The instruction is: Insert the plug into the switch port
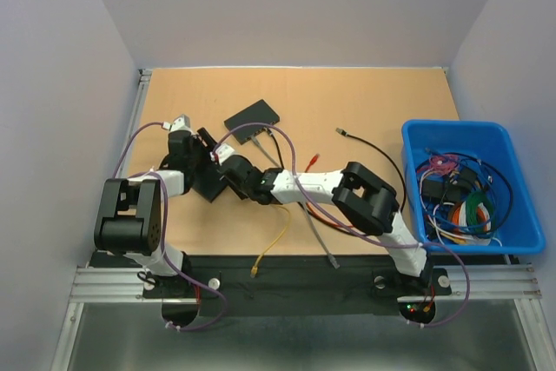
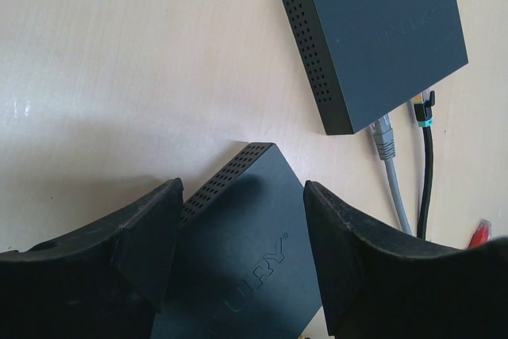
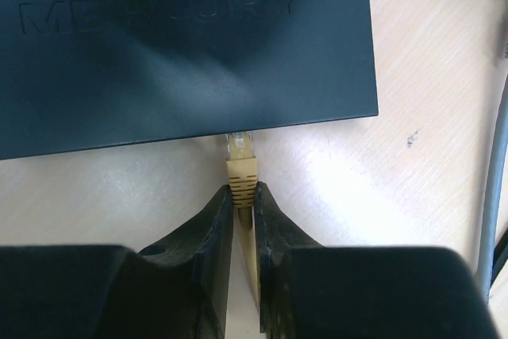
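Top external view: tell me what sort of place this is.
Probably a lab robot test cell, not a home or office: plain grey walls enclose a wooden table, with a network switch and a blue bin of loose cables on it.

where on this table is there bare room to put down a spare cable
Bare table in the far left corner, bordered by the far edge and the far switch. Another strip between that switch and the blue bin, behind the black cable. Crowded: the middle, where left gripper and right gripper meet at the near switch with the yellow plug.
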Controlling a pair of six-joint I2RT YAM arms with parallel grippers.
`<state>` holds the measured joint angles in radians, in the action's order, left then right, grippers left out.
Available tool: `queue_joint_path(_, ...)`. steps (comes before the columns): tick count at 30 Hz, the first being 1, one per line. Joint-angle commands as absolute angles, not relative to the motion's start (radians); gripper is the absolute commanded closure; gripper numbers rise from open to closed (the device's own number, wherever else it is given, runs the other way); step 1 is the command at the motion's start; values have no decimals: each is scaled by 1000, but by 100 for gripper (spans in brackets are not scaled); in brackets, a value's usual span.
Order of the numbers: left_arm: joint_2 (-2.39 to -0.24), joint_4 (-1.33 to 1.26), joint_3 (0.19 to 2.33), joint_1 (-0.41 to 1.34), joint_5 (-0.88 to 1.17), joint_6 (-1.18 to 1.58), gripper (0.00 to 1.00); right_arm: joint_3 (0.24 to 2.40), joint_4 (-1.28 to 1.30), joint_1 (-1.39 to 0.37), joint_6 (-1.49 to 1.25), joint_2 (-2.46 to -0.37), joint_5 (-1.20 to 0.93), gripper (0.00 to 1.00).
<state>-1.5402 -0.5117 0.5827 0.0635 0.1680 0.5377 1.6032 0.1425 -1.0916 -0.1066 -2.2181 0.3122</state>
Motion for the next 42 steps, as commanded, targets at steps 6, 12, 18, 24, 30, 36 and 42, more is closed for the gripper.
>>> queue_joint_path(6, -1522, -368, 594, 114, 263, 604, 28, 1437, -202, -1080, -90, -2091, 362, 81)
queue_joint_path(12, -1542, -373, 635, 66, 190, 600, 28, 1290, -190, -1080, -110, -1967, 373, 63)
queue_joint_path(18, -1578, -399, 657, 35, 192, 609, 28, 1224, -135, -1080, -133, -1850, 383, 47)
queue_joint_path(24, -1503, -413, 608, 29, 157, 618, 28, 1206, -27, -1010, -187, -1773, 483, 40)
queue_joint_path(30, -1326, -422, 529, 29, 104, 627, 28, 1259, 110, -764, -291, -1778, 382, 42)
queue_joint_path(36, -1163, -413, 456, 29, 77, 638, 28, 1305, 201, -648, -325, -1828, 377, 43)
queue_joint_path(42, -1118, -394, 442, 29, 95, 637, 28, 1321, 229, -618, -374, -1887, 336, 46)
